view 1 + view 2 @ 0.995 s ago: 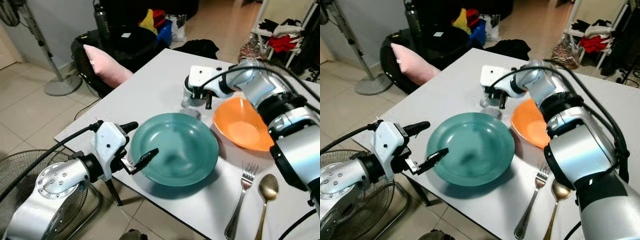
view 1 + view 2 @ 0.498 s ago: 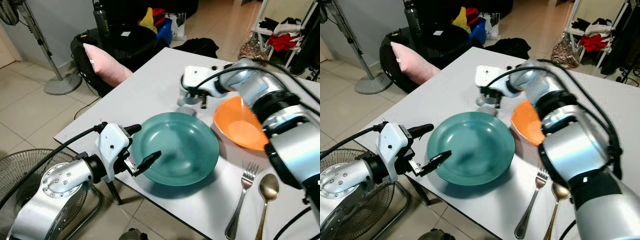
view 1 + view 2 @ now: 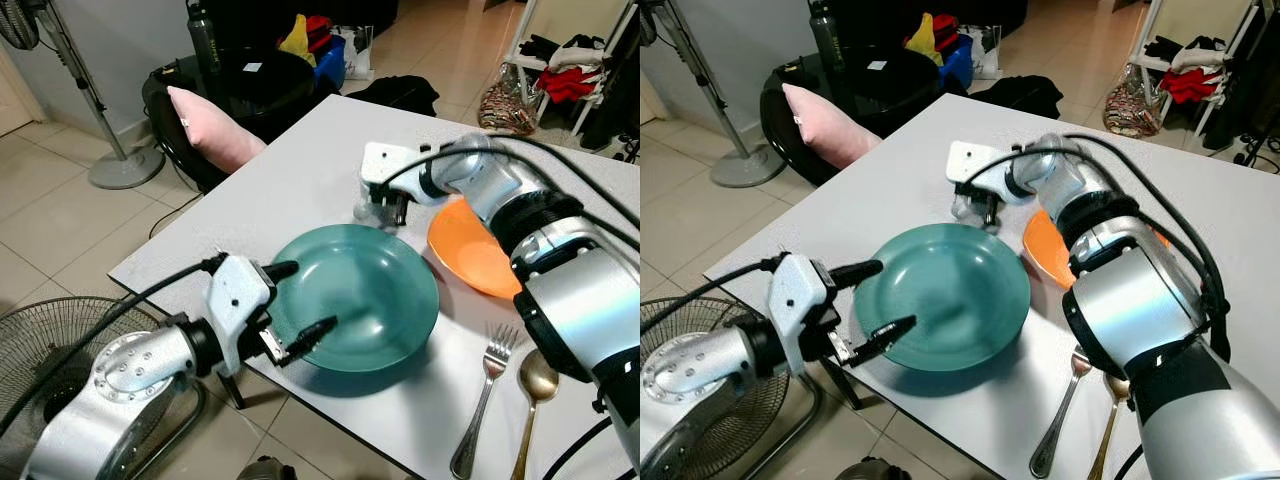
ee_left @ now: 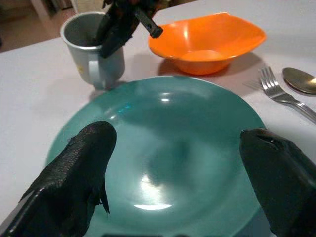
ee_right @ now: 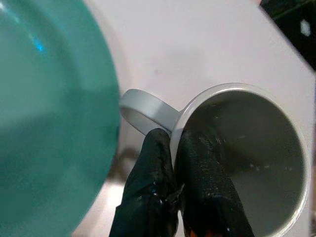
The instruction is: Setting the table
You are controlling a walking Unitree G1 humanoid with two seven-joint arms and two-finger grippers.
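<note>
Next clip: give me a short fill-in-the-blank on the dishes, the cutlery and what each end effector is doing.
1. The right end effector pinches the rim of the grey ____, one finger inside and one outside.
2. The left end effector is open, its fingers either side of the near edge of the ____ plate.
3. The bowl behind the fork is coloured ____.
4. Beside the fork, farther to the robot's right, lies a ____.

Missing words: mug; teal; orange; spoon
</note>
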